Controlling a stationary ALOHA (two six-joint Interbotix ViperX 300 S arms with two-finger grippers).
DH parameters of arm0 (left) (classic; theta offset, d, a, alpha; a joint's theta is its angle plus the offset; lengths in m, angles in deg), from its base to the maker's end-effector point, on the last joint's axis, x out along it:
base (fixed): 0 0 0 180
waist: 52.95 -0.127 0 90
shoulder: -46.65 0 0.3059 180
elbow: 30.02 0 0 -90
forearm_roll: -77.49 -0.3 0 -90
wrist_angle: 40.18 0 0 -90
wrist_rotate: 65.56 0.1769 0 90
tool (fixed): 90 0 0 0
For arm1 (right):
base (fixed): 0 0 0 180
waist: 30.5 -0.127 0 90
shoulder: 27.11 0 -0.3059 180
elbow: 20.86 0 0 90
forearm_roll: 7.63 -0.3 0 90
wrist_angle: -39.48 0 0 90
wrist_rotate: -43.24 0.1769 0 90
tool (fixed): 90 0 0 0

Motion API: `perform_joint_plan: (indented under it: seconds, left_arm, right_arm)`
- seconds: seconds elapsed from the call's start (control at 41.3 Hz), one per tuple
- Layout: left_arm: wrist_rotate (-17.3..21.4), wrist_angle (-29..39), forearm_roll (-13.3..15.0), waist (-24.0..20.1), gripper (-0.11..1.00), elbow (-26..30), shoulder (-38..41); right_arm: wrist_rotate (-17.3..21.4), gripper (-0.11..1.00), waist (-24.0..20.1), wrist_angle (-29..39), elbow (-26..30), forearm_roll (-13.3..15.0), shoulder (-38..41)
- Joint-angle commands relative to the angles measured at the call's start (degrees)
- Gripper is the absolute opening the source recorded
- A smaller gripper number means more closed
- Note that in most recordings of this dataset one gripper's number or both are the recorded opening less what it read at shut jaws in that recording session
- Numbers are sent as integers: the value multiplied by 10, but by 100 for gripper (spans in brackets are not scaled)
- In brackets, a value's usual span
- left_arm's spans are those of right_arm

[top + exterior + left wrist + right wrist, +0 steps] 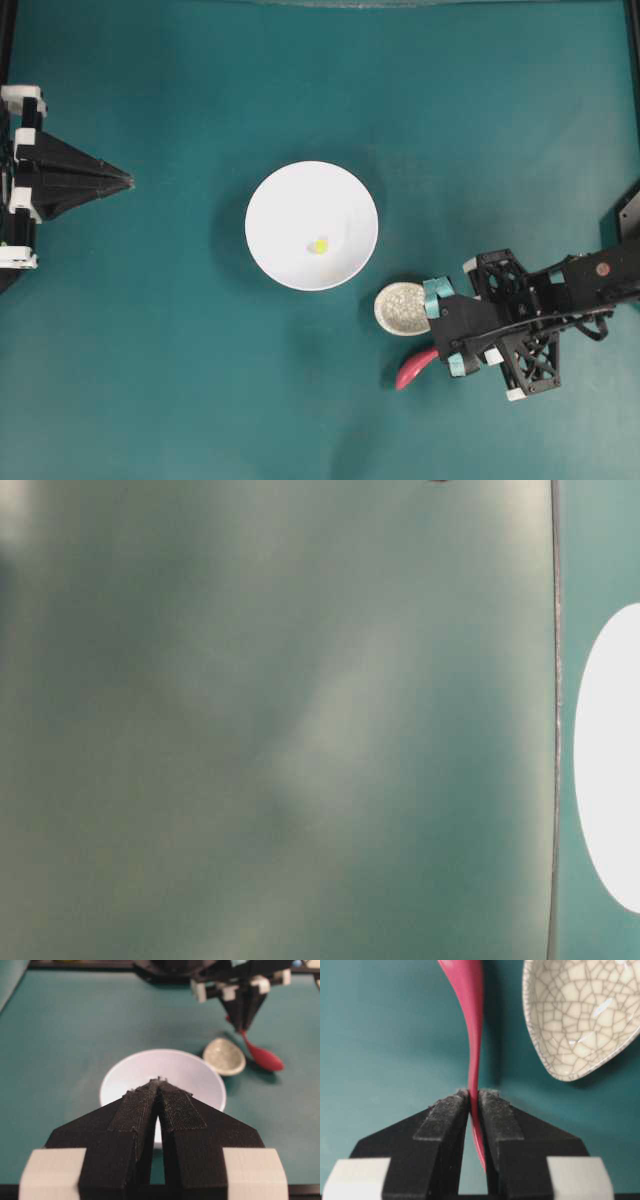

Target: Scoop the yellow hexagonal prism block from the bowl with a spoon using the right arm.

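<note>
The white bowl (pixel 270 200) sits mid-table with the tiny yellow hexagonal prism block (pixel 319 245) lying inside it, right of centre. The pink-red spoon (pixel 412 370) lies on the mat to the bowl's lower right, scoop pointing left. My right gripper (pixel 438 350) has its black fingers pinched on the spoon's handle (pixel 472 1010), which runs edge-on between the pads (pixel 492 1105). Far to the left, my left gripper (pixel 130 181) is shut with nothing in it, its tips (pixel 159 1080) pointing at the bowl (pixel 130 1070). The block is hidden in both wrist views.
A small speckled cream dish (pixel 403 308) stands between the bowl and the right gripper, close beside the spoon's handle (pixel 580 1015). The table-level view is mostly a blurred grey-green surface, with a white edge of the bowl (pixel 610 760) at the right.
</note>
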Motion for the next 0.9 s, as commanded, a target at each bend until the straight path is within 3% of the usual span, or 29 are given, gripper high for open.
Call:
perform_joint_plan:
  seconds: [0.0,0.871]
  left_arm:
    - [-1,-7,-2,-2,0,14,4]
    - [-1,-7,-2,-2,0,15,4]
  right_arm:
    - [-1,19,-3,25,22,-3,-30]
    - [-2,14,-1,59,43,0,-83]
